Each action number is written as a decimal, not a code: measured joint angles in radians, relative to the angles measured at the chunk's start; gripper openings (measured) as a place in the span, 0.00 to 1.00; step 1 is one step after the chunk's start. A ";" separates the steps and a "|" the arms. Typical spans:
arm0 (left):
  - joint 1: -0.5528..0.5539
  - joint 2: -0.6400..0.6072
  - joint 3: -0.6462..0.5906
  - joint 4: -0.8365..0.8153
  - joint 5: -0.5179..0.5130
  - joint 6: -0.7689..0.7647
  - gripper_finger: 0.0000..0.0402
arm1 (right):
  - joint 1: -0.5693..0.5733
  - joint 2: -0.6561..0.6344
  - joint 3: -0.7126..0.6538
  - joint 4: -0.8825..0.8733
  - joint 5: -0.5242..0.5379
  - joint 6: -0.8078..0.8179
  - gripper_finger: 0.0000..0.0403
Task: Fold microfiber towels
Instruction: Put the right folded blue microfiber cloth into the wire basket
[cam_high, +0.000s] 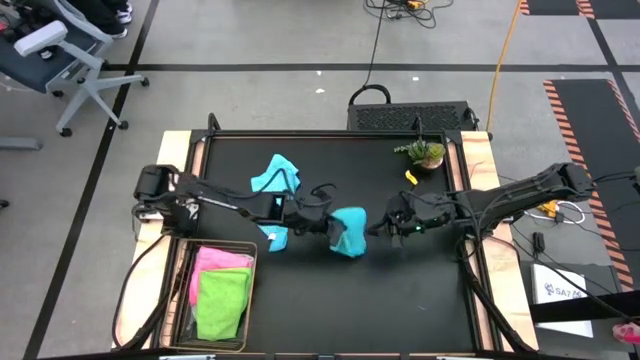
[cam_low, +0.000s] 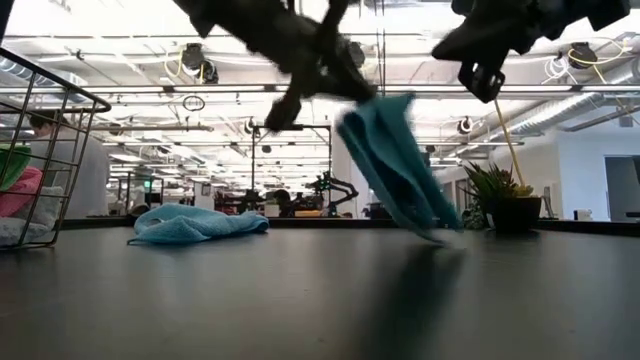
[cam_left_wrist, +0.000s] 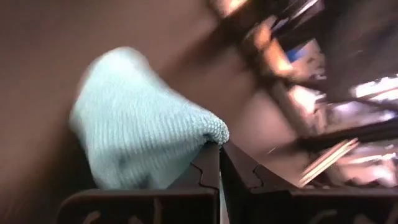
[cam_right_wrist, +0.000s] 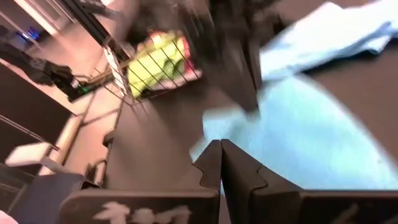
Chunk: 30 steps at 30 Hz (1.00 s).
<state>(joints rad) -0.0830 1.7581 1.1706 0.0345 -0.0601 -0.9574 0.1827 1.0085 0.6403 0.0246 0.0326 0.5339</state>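
Note:
My left gripper (cam_high: 328, 226) is shut on a teal towel (cam_high: 349, 233) near the table's middle. In the low view the towel (cam_low: 400, 160) hangs slanting below the gripper (cam_low: 345, 90). My right gripper (cam_high: 393, 226) is shut and empty, just to the towel's right and apart from it (cam_low: 482, 82). A light blue towel (cam_high: 275, 177) lies crumpled on the table farther back left, also seen in the low view (cam_low: 195, 222). Pink (cam_high: 218, 260) and lime green (cam_high: 222, 300) towels lie in the wire basket. My left gripper pinches the teal towel's upper edge (cam_left_wrist: 211, 134) between its two shut fingers. The fingers come slanting down from the table's left. The towel hangs below them in loose folds, and its lower end (cam_low: 432, 234) touches the table.
The wire mesh basket (cam_high: 182, 300) stands at the near left. A small potted plant (cam_high: 427, 153) stands at the back right. A bit of blue cloth (cam_high: 275, 239) lies by the left arm. The black tabletop is bare toward the near edge (cam_high: 400, 300).

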 joint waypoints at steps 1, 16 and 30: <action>0.000 -0.018 0.001 0.021 -0.013 0.009 0.00 | 0.000 -0.005 0.000 -0.027 0.000 0.000 0.00; -0.068 -0.477 -0.001 -0.332 -0.102 0.045 0.00 | 0.000 0.003 -0.001 -0.207 0.001 -0.021 0.00; -0.408 -0.693 0.002 -0.486 -0.406 -0.191 0.00 | -0.001 0.001 -0.001 -0.239 0.026 -0.024 0.00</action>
<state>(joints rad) -0.4909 1.0649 1.1725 -0.4515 -0.4660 -1.1487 0.1818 1.0100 0.6392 -0.2145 0.0584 0.5095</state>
